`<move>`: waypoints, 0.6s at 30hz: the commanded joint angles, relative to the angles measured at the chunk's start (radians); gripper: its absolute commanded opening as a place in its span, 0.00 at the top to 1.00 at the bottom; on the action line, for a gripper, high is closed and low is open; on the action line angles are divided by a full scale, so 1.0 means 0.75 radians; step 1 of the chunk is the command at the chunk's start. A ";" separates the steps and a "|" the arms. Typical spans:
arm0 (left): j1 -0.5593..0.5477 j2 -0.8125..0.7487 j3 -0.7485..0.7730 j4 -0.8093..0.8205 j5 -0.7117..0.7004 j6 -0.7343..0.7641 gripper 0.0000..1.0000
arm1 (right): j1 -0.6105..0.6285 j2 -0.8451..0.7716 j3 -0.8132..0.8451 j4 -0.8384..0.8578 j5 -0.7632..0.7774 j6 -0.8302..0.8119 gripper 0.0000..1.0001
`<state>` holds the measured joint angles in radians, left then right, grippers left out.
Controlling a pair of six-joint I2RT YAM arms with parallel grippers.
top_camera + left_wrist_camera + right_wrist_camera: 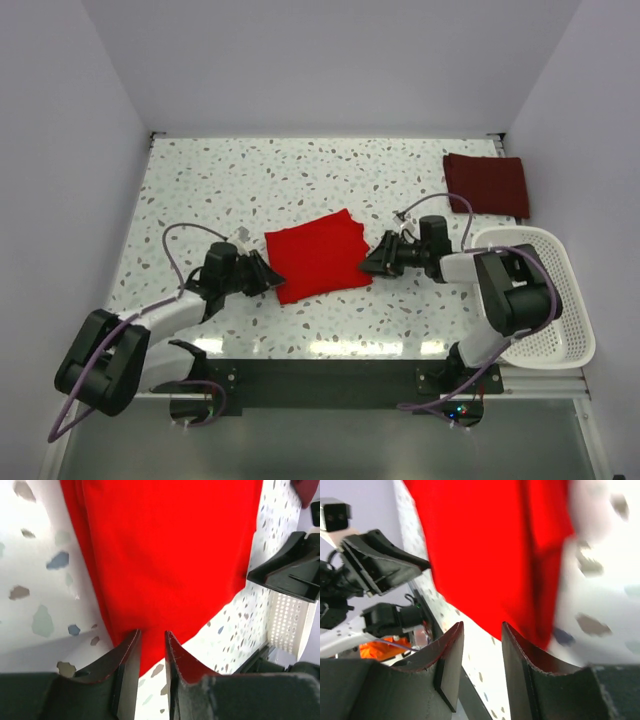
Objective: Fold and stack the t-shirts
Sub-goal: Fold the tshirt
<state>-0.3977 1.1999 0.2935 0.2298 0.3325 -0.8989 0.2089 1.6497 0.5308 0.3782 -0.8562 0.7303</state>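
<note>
Overhead: both arms are stretching low, flanking the red shirt (318, 255) on the desk (250, 180); the maroon shirt (487, 185) is lying far right. Left wrist: the left gripper (151, 634) is showing a narrow gap at the hem, grip unclear. Right wrist: the right gripper (481, 626) is hovering part-open.

My 2 black fingers (125, 665) look like matt plastic. The bright red t-shirt (318, 256) and maroon t-shirt (487, 184) are soft matt cloth. The speckled table (300, 170) is smooth and glossy, the basket (560, 340) white plastic.

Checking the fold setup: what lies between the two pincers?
The red shirt lies between the left pincer and right pincer, seen in the top view.
</note>
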 commanded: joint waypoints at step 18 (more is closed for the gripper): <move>0.227 0.687 0.574 0.172 -0.114 0.092 0.77 | 0.045 0.711 0.945 0.285 0.092 0.317 0.59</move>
<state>-0.2401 1.6802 0.6975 0.2989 0.2584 -0.8452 0.2375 2.1330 1.1862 0.5545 -0.8097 0.9539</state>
